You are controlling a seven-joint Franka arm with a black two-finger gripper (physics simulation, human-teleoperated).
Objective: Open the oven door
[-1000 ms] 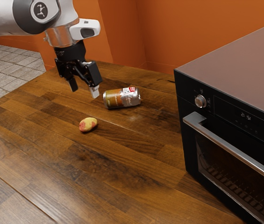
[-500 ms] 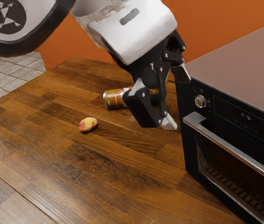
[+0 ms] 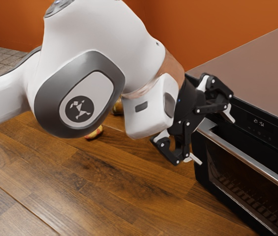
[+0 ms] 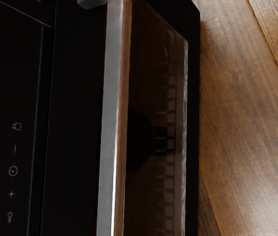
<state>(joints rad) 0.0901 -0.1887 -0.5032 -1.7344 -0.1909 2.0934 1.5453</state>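
My gripper (image 3: 213,140) stands open in front of the oven's upper front, its two fingers spread wide, one higher by the control panel and one lower before the door. The black oven (image 3: 200,164) is at the exterior view's right, with its door (image 3: 247,189) closed. A silver bar handle (image 3: 257,166) runs along the door's top edge; part of its near end is behind the gripper. In the wrist view the handle (image 4: 111,118) crosses in front of my hand, beside the dark door glass (image 4: 148,88). No contact between fingers and handle is visible.
The wooden table (image 3: 104,187) extends below the arm. A red and yellow fruit (image 3: 95,133) and a can (image 3: 118,107) lie partly hidden behind the arm. An orange wall (image 3: 198,29) stands behind.
My arm has swung from above the table over to the oven front, and the hand has tilted and turned toward the door. The gripper's fingers have stayed open. The oven has not moved.
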